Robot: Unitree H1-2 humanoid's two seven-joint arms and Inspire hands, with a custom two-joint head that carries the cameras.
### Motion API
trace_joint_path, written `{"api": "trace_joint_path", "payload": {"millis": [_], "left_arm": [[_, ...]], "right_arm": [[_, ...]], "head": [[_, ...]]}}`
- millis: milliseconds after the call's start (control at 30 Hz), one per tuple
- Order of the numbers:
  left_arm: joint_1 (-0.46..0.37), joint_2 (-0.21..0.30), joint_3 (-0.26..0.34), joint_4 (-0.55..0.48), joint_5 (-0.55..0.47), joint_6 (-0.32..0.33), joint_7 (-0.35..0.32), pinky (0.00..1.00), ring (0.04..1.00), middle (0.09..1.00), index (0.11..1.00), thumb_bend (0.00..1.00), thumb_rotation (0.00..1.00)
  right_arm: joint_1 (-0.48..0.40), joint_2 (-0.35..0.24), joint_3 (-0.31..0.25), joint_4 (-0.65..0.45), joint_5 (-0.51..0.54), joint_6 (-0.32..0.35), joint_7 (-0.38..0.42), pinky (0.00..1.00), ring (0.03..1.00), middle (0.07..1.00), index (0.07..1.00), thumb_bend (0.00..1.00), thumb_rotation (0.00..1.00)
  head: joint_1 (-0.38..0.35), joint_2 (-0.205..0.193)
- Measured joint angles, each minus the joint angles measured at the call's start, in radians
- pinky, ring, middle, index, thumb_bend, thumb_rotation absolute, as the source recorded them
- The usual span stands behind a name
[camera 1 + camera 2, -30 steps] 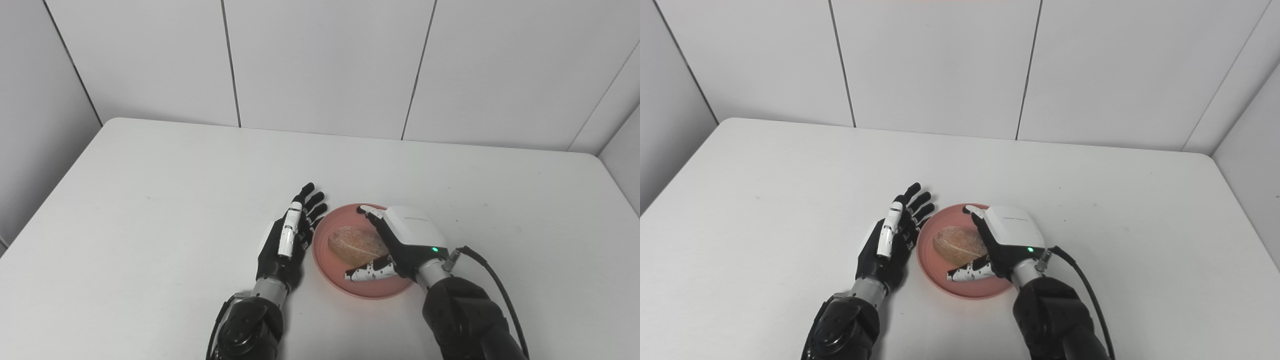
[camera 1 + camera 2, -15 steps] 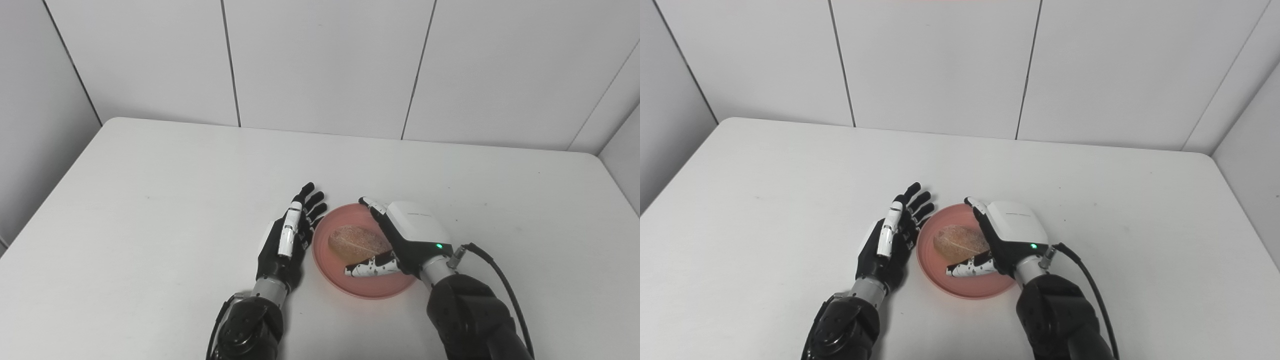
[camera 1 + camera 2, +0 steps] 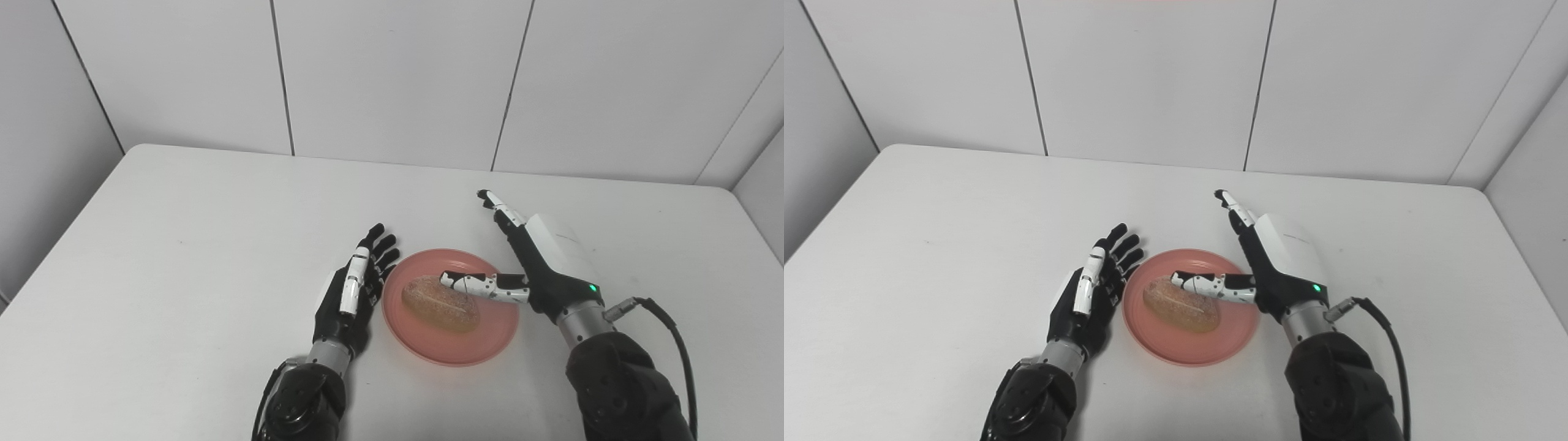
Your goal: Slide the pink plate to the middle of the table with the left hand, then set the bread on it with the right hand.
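Note:
The pink plate (image 3: 490, 334) sits near the middle of the white table, toward its front. A brown oval bread roll (image 3: 438, 304) lies on it, left of centre. My right hand (image 3: 539, 263) is open and lifted above the plate's right side, fingers stretched toward the back of the table and thumb reaching over the bread without gripping it. My left hand (image 3: 350, 294) rests edge-on right beside the plate's left rim, open with fingers straight, holding nothing.
The white table (image 3: 184, 257) has rounded back corners and is enclosed by pale panelled walls (image 3: 392, 73) at the back and both sides. A black cable (image 3: 667, 324) trails from my right wrist.
My right hand let go of the bread, opened, and rose back and to the right off the plate. The bread stays on the plate. The left hand has not moved.

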Motion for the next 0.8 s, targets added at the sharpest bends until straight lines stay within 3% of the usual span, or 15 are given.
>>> {"api": "trace_joint_path", "payload": {"millis": [233, 400, 600, 800], "left_arm": [[0.000, 0.009, -0.001, -0.008, 0.008, 0.000, 0.000, 0.92, 0.925, 0.937, 0.929, 0.38, 1.00], [0.002, 0.025, -0.003, -0.014, 0.018, -0.001, -0.001, 0.93, 0.927, 0.941, 0.930, 0.39, 1.00], [0.008, 0.032, -0.005, -0.014, 0.036, -0.014, -0.003, 0.93, 0.928, 0.944, 0.932, 0.40, 1.00], [0.013, 0.042, -0.007, -0.015, 0.040, -0.023, -0.009, 0.94, 0.935, 0.949, 0.936, 0.40, 1.00]], "right_arm": [[0.043, 0.010, -0.073, 0.000, 0.129, -0.015, -0.118, 0.82, 0.895, 0.934, 0.941, 0.81, 0.97], [0.077, 0.025, -0.082, 0.001, 0.198, -0.015, -0.138, 0.83, 0.903, 0.930, 0.936, 0.76, 1.00], [0.118, 0.059, -0.097, 0.041, 0.297, -0.018, -0.195, 0.75, 0.911, 0.936, 0.944, 0.68, 1.00], [0.123, 0.097, -0.097, 0.077, 0.356, -0.025, -0.247, 0.85, 0.908, 0.921, 0.927, 0.56, 1.00]], "head": [[-0.011, -0.002], [-0.017, -0.005], [-0.032, -0.012], [-0.040, -0.020]]}}
